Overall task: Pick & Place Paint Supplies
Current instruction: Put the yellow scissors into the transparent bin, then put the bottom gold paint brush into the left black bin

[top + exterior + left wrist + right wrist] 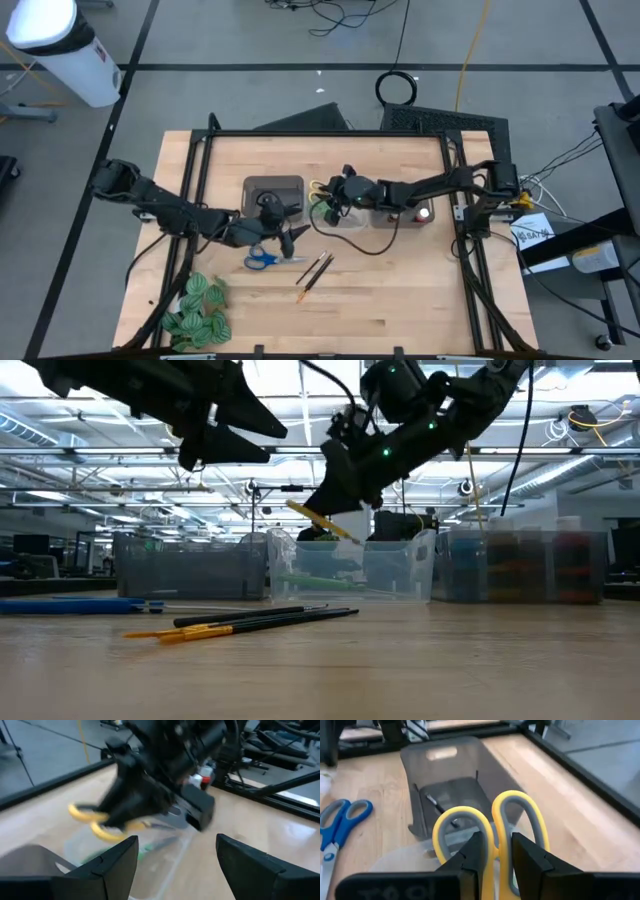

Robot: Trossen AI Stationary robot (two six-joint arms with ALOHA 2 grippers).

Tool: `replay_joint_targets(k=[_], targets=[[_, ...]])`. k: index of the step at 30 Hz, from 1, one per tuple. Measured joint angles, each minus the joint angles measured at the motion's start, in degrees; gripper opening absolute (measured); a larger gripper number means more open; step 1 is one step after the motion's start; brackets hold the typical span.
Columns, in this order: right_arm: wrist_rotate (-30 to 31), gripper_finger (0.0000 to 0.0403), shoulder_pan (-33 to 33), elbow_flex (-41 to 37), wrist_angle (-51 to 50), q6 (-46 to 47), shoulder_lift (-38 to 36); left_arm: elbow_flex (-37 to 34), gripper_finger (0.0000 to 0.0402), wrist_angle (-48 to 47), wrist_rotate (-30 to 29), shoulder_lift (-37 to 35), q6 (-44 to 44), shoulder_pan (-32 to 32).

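My right fingers (492, 852) are clamped on the yellow scissors (490, 827), handles sticking out ahead, hanging above the clear bin (345, 213) in the middle of the counter (400, 290). In the low view the yellow handles (322, 520) sit tilted, just over the bin rim, not inside yet. A pair of green scissors looks to be in that bin already.

My left fingers (177, 865) are spread wide, holding nothing, hovering near the grey bin (273, 190), just above the blue scissors (262, 259) on the counter. Paintbrushes (313, 275) lie loose beside them. Paint bottles sit in the far grey bin (520, 565).

Step in hand, my guess: drop the yellow pair in the clear bin. To do it well: get the blades down past the rim first, keep the pair centred between the walls, then let go low so it doesn't bounce out. Keep the left arm clear of the right.
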Motion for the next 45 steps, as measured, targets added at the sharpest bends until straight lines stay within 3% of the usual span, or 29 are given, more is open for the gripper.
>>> replay_joint_targets(k=[5,15,24,31,37,41,45], targets=[[0.0,0.0065,-0.2,-1.0,0.0,2.1,2.9,0.0,0.0278,1.4,0.7,0.0,3.6,2.9],[0.1,0.0066,-0.4,-2.5,0.2,3.3,4.3,0.0,0.0278,0.7,5.6,0.0,1.2,4.5],[0.1,0.0193,-0.3,-2.6,0.2,1.2,4.3,0.0,0.0278,0.9,5.5,0.0,1.1,4.5],[0.0,0.0228,0.8,-2.7,-0.2,1.0,0.6,0.0,0.0278,0.9,5.5,0.0,0.9,4.5],[0.0,0.0221,8.0,-2.6,-1.0,-5.3,-6.1,0.0,0.0278,0.9,7.2,0.0,0.1,4.5],[0.0,0.0212,15.9,-2.5,0.3,-7.3,-7.3,0.0,0.0278,-0.2,12.4,0.0,-1.9,4.5],[0.1,0.0207,23.6,-2.6,-0.7,-6.4,-7.4,0.0,0.0278,-3.3,19.7,1.3,-10.1,3.2]])
